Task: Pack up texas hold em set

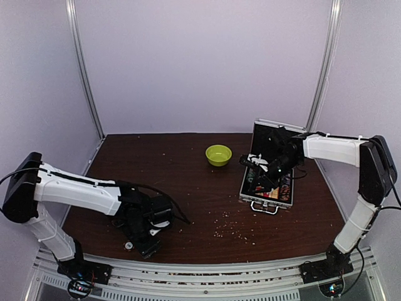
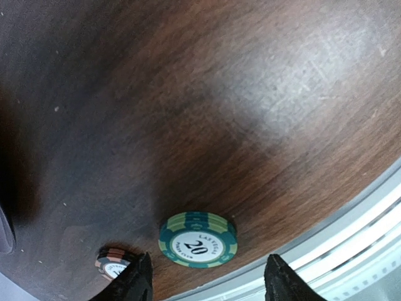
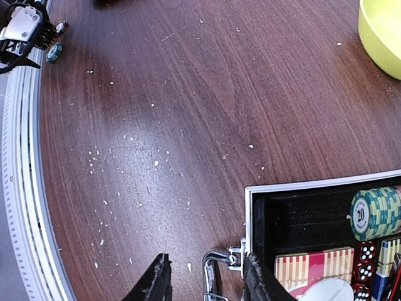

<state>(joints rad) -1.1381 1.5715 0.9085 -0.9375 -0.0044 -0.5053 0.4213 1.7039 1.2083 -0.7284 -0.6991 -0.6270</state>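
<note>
The dark wooden table (image 1: 188, 182) lies mostly open between the two arms, speckled with pale crumbs toward its near edge. At far right, the silver case (image 1: 266, 203) sits open with its lid upright, close to the table's right edge. A lime-green bowl (image 1: 218, 155) stands just left of it. The right gripper (image 3: 207, 279) hangs over the case's handle (image 3: 216, 273), fingers parted and holding nothing. Inside are a card deck (image 3: 313, 266), a green chip stack (image 3: 374, 213) and red dice (image 3: 365, 260). At near left, the left gripper (image 2: 210, 279), fingers spread wide, hovers by a loose green chip and a red-brown one beside the table's near rail.
</note>
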